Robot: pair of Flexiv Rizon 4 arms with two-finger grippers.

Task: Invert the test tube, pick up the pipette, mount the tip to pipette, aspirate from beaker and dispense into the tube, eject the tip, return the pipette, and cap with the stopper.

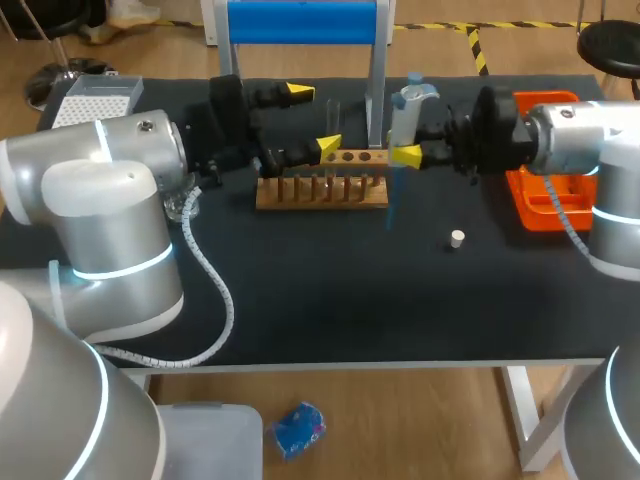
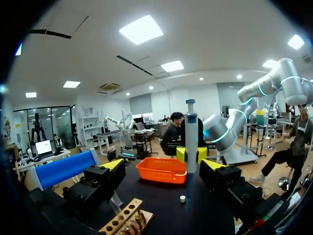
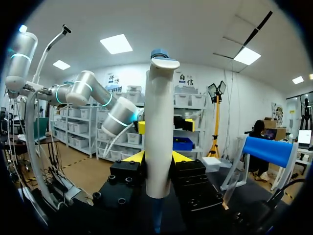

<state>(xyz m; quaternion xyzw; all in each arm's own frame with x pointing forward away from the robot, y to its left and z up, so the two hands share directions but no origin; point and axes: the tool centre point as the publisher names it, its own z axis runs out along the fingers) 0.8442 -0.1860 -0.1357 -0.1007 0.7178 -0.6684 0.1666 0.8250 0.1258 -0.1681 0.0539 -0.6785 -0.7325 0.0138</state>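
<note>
A black worktop [image 1: 330,300] carries a long wooden test-tube rack [image 1: 320,188]. An orange plastic tray [image 1: 545,205] sits off its right end, and a small white stopper [image 1: 457,238] lies alone in front. The right gripper [image 3: 157,157] has its jaws pinching the tall white-bodied pipette [image 1: 405,110] upright at the rack's right end. A slim blue tip [image 1: 389,205] is already mounted and hangs in front of the rack. The left gripper [image 1: 315,120] has its jaws spread wide beside the clear glass test tube [image 1: 333,112], which stands in the rack.

The transfer to the tube looks to be in hand. Next, the tip must be brought squarely over the tube's mouth and lowered without knocking the glass.

I cannot tell whether the tip holds liquid or whether either left finger touches the tube. I cannot make out the beaker with any certainty.
</note>
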